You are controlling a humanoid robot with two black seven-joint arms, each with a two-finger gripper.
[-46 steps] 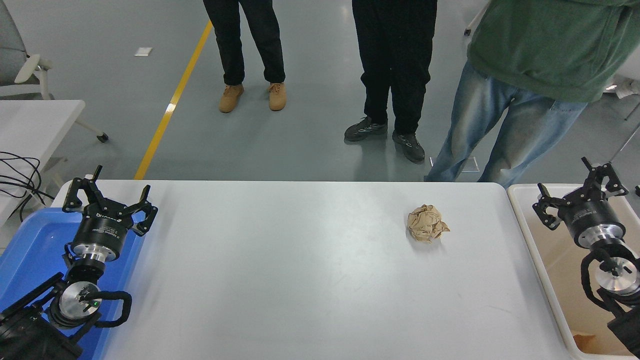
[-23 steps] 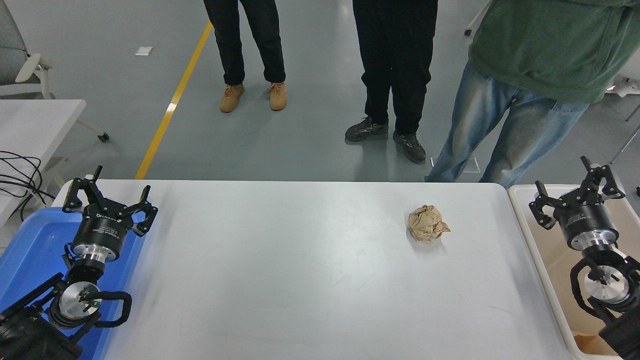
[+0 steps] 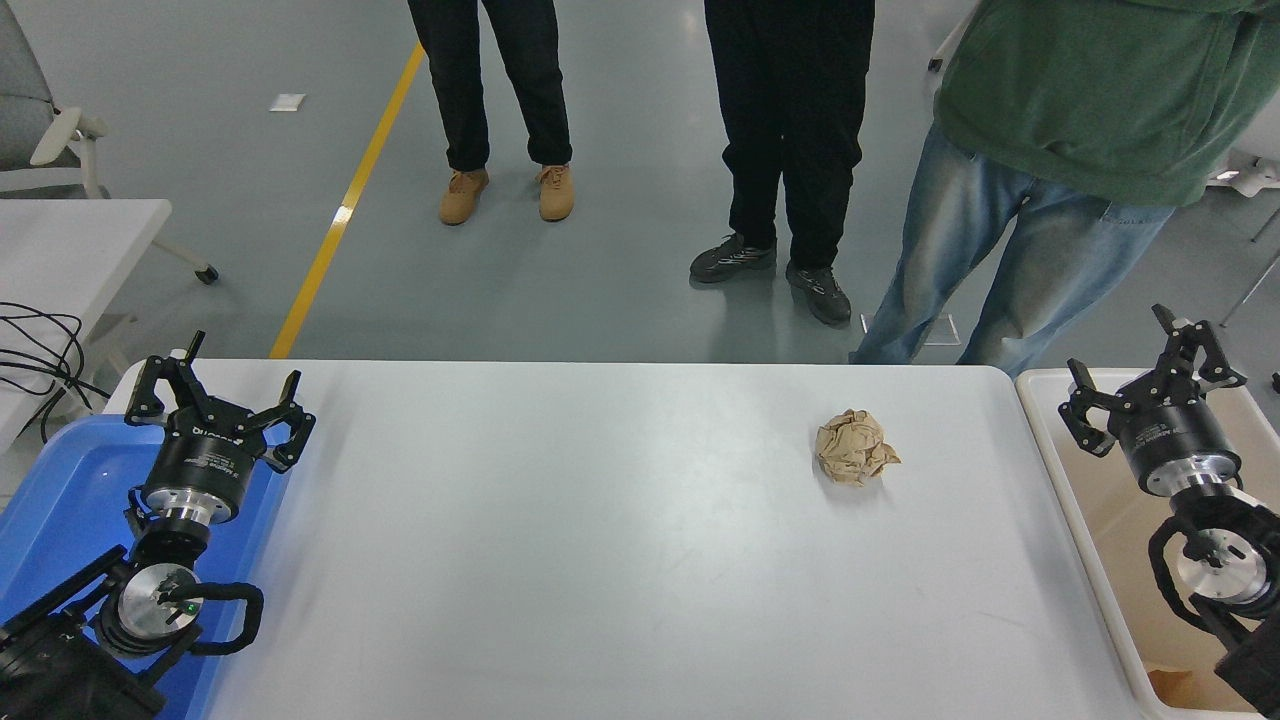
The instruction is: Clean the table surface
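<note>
The table surface [image 3: 600, 560] is a wide white-grey top filling the lower picture. A crumpled ball of brown paper [image 3: 853, 448] lies on it, right of centre. My right gripper [image 3: 1150, 385] is open and empty, held over the beige bin to the right of the table, well to the right of the paper ball. My left gripper [image 3: 215, 393] is open and empty, parked at the lower left over the blue tray.
A beige bin [image 3: 1040, 400] stands against the table's right edge. A blue tray [image 3: 60, 500] sits at the left edge. Three people stand beyond the far edge. A white side table [image 3: 70, 240] with cables is at the far left.
My right gripper has shifted slightly to the left and up over the bin. The paper ball and the left arm have not moved.
</note>
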